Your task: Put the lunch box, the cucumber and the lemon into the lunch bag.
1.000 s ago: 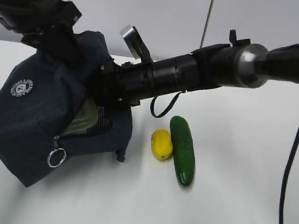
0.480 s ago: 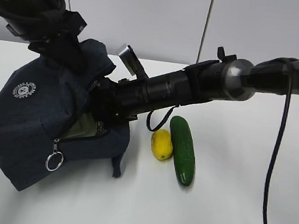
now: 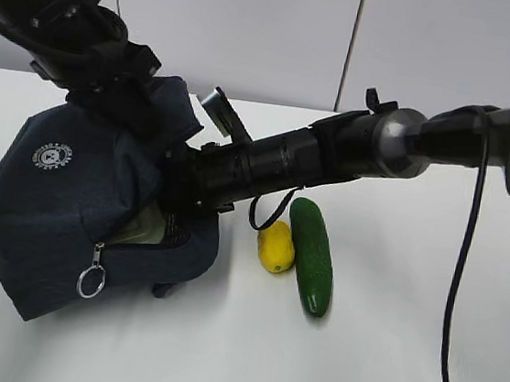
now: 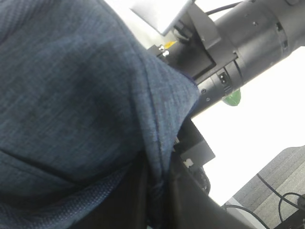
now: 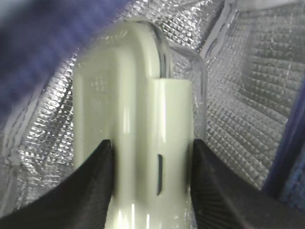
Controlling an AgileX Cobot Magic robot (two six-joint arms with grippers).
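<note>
Lunch bag [image 3: 70,198]: dark navy, tipped over on the white desk [image 3: 384,353], its opening turned toward the right arm; round white logo and metal ring pull [image 3: 91,281] face the exterior camera.
Left hand [image 4: 155,200]: pinches a fold of the bag's navy fabric at the upper edge — the fingers press together on the cloth.
Right hand [image 5: 152,181]: reached inside the bag, its two dark fingers [image 5: 93,186] clamped on either side of the lunch box.
Lunch box [image 5: 138,143]: pale green lid and clear rim, held within the silver quilted lining [image 5: 252,95].
Lemon [image 3: 275,246]: on the desk just right of the bag, touching the cucumber.
Cucumber [image 3: 310,255]: lies lengthwise beside the lemon — outside the bag.
</note>
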